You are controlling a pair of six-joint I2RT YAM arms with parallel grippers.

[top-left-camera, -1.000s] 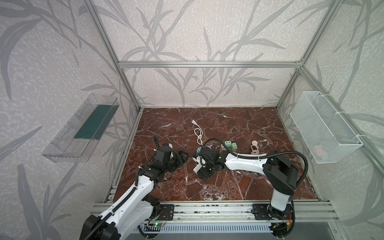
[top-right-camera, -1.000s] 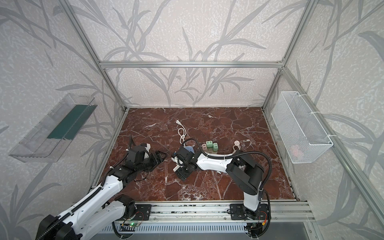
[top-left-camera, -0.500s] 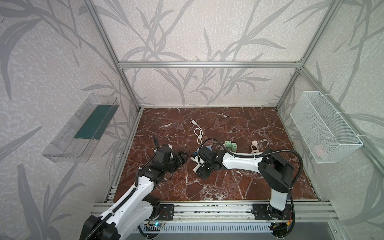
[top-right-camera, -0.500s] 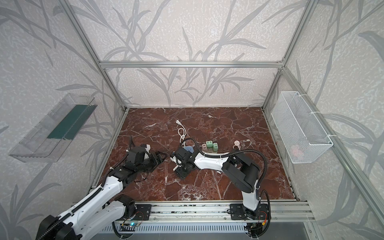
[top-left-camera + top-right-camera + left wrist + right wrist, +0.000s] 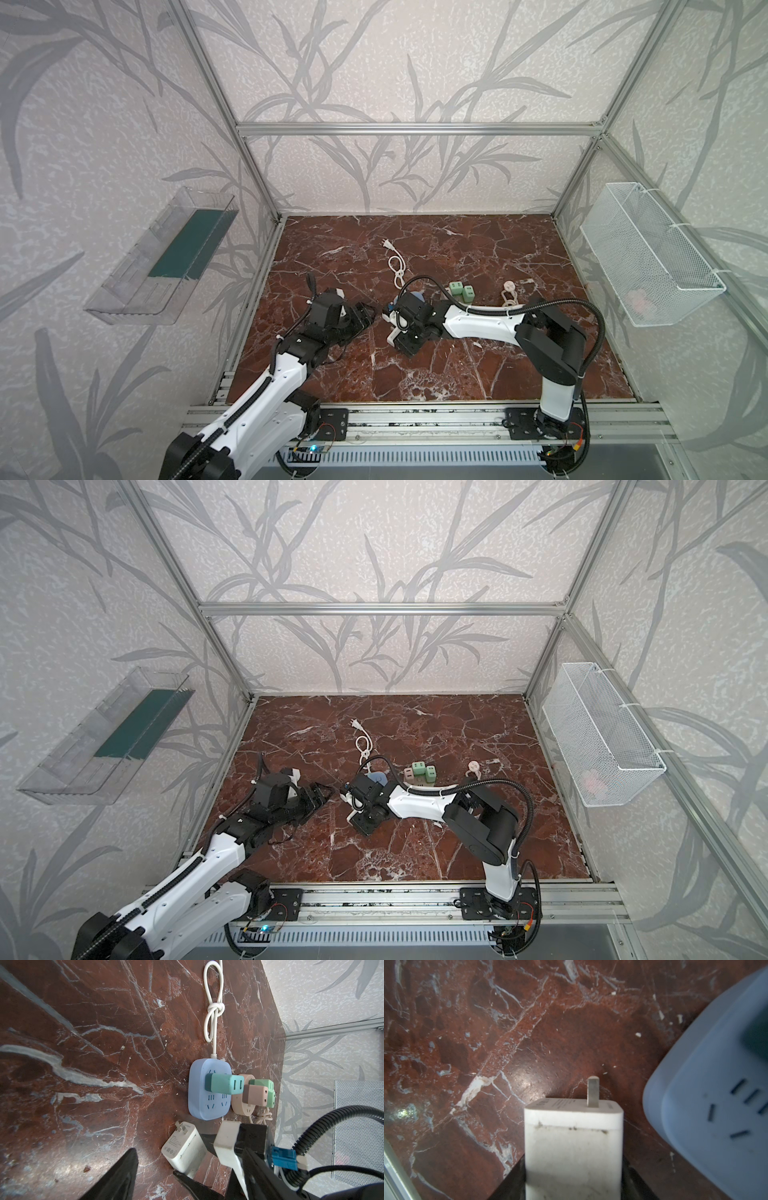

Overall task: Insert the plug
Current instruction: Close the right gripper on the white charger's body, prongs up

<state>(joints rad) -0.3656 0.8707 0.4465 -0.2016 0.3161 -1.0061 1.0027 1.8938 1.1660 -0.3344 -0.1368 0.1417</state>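
White plug point(image 5: 573, 1147): body runs off the edge of the right wrist view. One prong shows; any second is hidden behind it. Right gripper point(image 5: 573, 1178): dark slivers either side of the plug, contact unreadable. Blue power strip point(image 5: 716, 1115): blurred and cut by the edge. In a top view that strip point(image 5: 417, 296) sits mostly behind the arm. Left gripper point(image 5: 153, 1160): fingers cropped by the edge. Pink item point(image 5: 638, 297) in wire basket point(image 5: 665, 266): too small to identify.

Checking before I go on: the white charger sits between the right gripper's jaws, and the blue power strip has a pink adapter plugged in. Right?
One slip: the blue power strip has a teal adapter plugged in, not a pink one; the left wrist view shows it. The white charger does sit between the right gripper's jaws.
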